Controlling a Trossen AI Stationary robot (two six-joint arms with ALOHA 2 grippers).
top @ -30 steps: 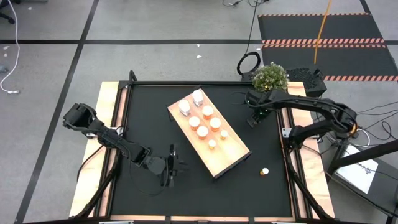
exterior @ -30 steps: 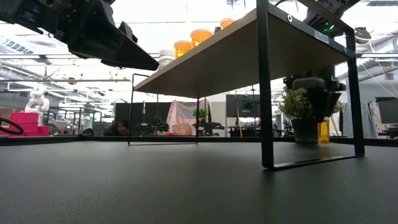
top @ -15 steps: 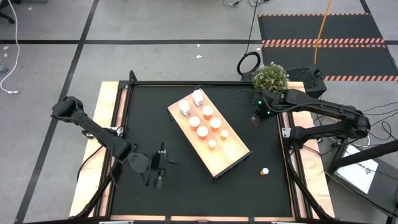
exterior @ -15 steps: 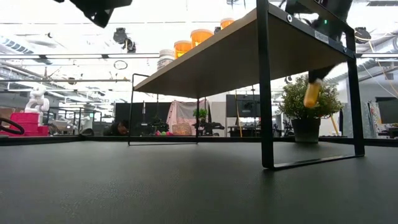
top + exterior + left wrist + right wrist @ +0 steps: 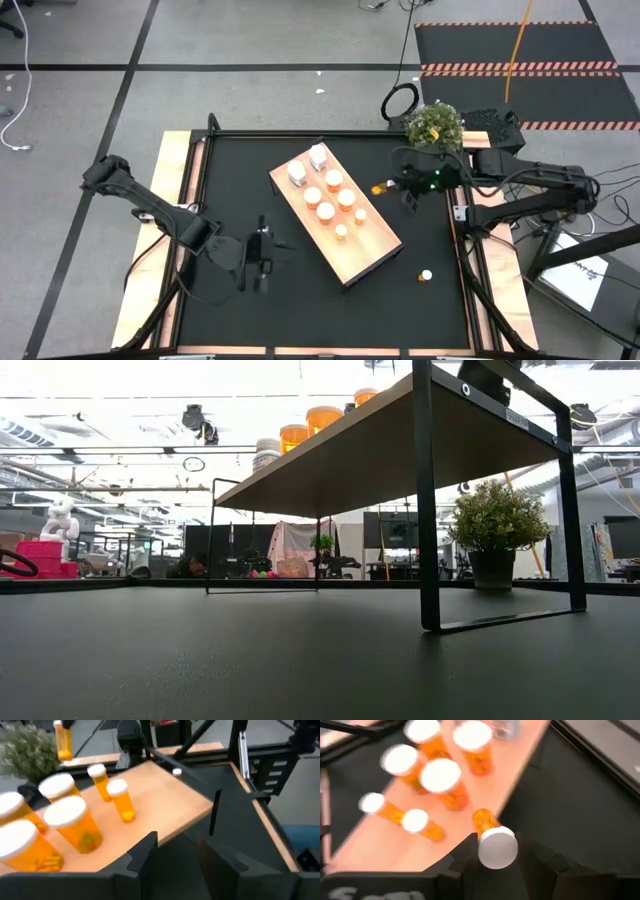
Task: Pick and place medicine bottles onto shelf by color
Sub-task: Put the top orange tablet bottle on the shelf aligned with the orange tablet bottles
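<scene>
A top-down look at a black counter (image 5: 240,180) with two dark robot arms.

At the left, the left gripper (image 5: 262,262) hovers over bare counter, near the shelf's left edge. Its jaws stand partly apart and nothing is visible between them.

In the middle, the light-wood shelf (image 5: 372,248) lies diagonally. At its far end are two white bottles (image 5: 298,173). Next to them stand four larger orange bottles (image 5: 333,181) with white caps, and nearer the middle two tiny orange bottles (image 5: 341,232). The near end of the board is bare.

Just right of the shelf, the right gripper (image 5: 388,187) is raised over the counter. Its jaws are closed on a small orange bottle (image 5: 487,826), white cap toward the wrist camera, body pointing at the shelf's edge. Behind this arm is a potted plant (image 5: 434,124).

Farther right and nearer the front, one loose bottle (image 5: 426,275) stands alone on the counter.

The step in hand appears to be carrying the held bottle to the orange group. To do it well, the bottle probably needs turning upright, then lowering into open board just beside the tiny orange pair, clear of the raised edge and the neighbouring caps, and letting go only once its base rests flat.
</scene>
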